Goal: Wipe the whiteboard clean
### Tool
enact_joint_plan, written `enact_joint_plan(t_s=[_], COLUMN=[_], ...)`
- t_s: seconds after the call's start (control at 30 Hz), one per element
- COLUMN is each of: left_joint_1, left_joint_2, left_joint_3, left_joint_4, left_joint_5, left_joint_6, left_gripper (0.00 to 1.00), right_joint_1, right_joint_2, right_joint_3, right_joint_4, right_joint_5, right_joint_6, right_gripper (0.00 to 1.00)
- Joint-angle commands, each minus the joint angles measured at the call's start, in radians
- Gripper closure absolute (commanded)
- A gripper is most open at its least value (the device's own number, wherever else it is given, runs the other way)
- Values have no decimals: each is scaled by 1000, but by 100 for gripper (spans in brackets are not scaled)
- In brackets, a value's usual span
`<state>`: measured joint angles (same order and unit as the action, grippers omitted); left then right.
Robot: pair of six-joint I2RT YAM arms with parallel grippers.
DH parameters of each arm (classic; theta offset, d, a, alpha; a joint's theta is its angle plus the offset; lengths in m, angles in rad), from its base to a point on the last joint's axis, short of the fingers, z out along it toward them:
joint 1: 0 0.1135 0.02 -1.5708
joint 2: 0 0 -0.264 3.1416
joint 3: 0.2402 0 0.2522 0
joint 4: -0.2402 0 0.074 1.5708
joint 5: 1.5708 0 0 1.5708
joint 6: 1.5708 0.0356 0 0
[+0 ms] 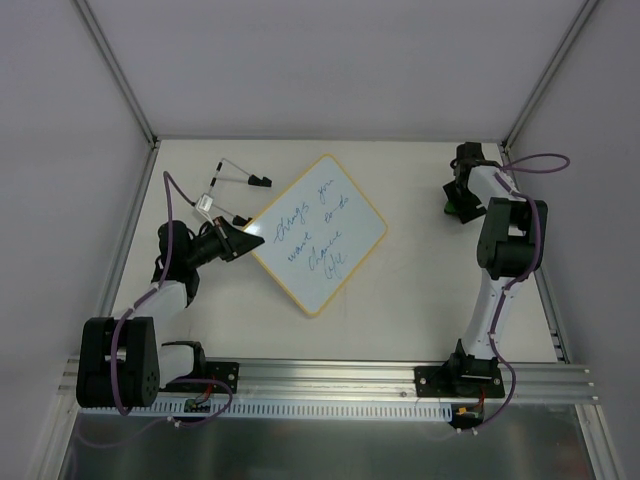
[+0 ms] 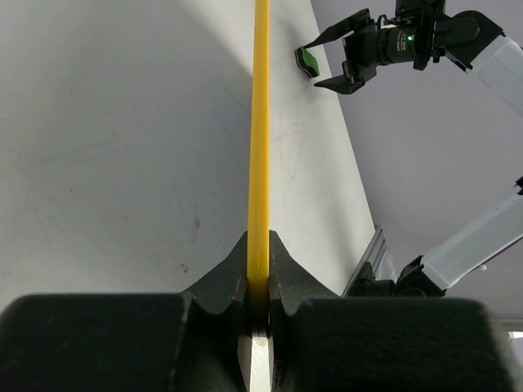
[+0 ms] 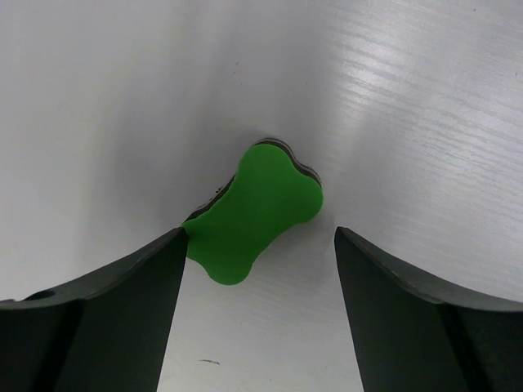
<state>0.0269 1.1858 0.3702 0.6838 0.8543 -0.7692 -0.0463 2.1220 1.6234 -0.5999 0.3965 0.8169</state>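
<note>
Your left gripper (image 2: 259, 282) is clamped tight on the yellow rim of the whiteboard (image 1: 320, 232), at its left edge. That arm reaches from the near-left base and bends rightward. The whiteboard lies mid-table (image 1: 400, 310), set corner-on, with blue writing on it. Your right arm stretches to the far right with its elbow folded. The right gripper (image 3: 257, 245) is spread wide over the green eraser (image 3: 257, 208) and grips nothing.

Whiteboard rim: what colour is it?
Yellow. The whiteboard rim shows best in the left wrist view, pinched edge-on between the fingers of the left gripper.
</note>
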Motion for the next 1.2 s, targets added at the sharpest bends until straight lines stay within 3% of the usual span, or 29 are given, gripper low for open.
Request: enact_joint_plan(t_s=[0.0, 0.3, 0.63, 0.93, 1.1, 1.17], left_joint_1=[-10, -15, -16, -16, -19, -19], left_joint_2=[-38, -37, -22, -18, -22, -23], left_joint_3=[-19, -25, -20, -20, -22, -25], left_joint_4=[82, 80, 76, 71, 66, 63], left_joint_5=[-18, -18, -14, -11, -12, -15], left_joint_6=[54, 56, 64, 65, 68, 70], left_gripper=[100, 100, 100, 100, 100, 100], right_joint_1=[-10, -17, -26, -43, -41, -41], right_joint_2=[-16, -53, -59, 4, 13, 13], right_joint_3=[18, 0, 24, 26, 32, 30], right_joint_4=[20, 51, 45, 45, 46, 45], right_joint_5=[27, 30, 42, -4, -24, -31], right_joint_6=[31, 84, -62, -7, -10, -22], right_gripper=[21, 18, 19, 19, 24, 31])
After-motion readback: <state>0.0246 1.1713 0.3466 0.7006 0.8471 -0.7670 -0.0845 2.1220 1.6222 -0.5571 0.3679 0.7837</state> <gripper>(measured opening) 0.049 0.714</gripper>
